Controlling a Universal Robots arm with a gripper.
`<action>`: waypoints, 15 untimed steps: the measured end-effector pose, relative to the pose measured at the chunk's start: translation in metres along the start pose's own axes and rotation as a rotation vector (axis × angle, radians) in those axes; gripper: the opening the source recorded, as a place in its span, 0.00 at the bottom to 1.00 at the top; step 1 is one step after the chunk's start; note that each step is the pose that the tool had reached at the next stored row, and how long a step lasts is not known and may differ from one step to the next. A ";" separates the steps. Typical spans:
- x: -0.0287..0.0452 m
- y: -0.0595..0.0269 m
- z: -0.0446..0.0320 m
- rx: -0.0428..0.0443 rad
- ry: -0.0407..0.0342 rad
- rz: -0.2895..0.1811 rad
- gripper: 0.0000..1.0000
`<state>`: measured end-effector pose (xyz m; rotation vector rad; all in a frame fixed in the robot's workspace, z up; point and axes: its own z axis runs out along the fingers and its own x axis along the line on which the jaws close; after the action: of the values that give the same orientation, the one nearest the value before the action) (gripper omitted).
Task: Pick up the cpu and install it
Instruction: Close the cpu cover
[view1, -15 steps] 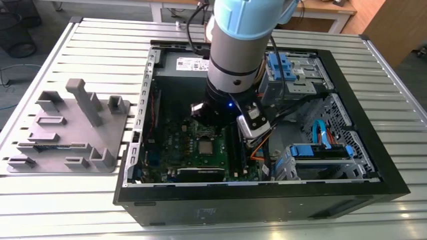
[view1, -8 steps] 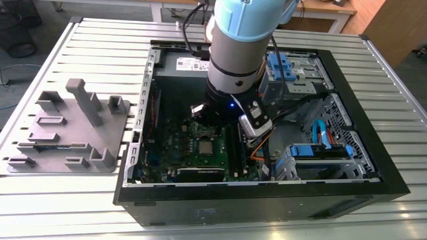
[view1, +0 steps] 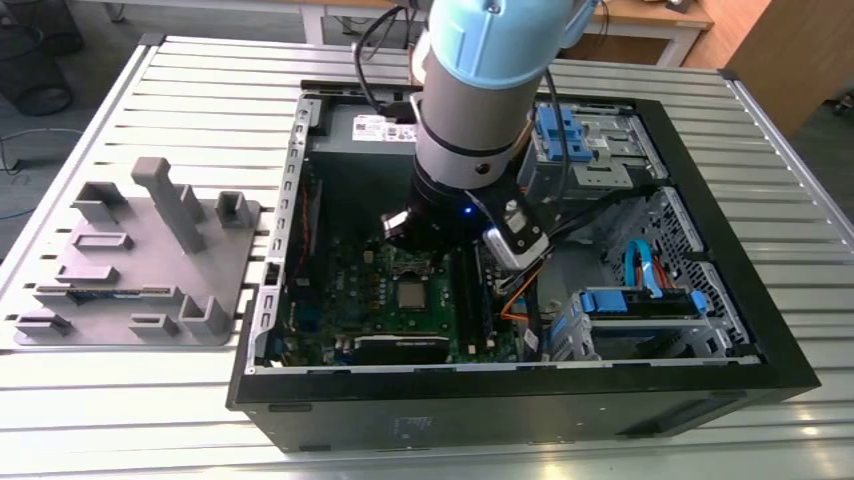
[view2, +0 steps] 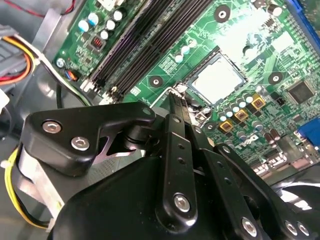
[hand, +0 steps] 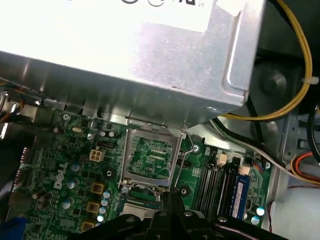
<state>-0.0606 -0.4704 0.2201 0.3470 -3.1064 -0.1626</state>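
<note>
The cpu lies flat in its socket on the green motherboard, its silver top showing; in the exterior view the cpu sits just below the arm's wrist. The hinged socket plate stands open above it. My gripper is shut, its tips down beside the socket corner, a short way off the cpu. The thin wire socket lever runs to the gripper tips; I cannot tell whether it is pinched between them.
The open computer case lies on a slatted metal table. A silver power supply overhangs the board close to the socket. Memory slots and cables flank it. A grey holder plate with blocks stands at the exterior view's left.
</note>
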 end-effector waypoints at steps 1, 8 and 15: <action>-0.0001 0.0000 0.0002 -0.0017 0.0005 -0.011 0.11; -0.0053 0.0017 0.0017 -0.0023 0.0019 -0.026 0.11; -0.0137 0.0095 0.0038 -0.0023 0.0019 -0.025 0.11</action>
<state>-0.0494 -0.4578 0.2173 0.3865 -3.1008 -0.1659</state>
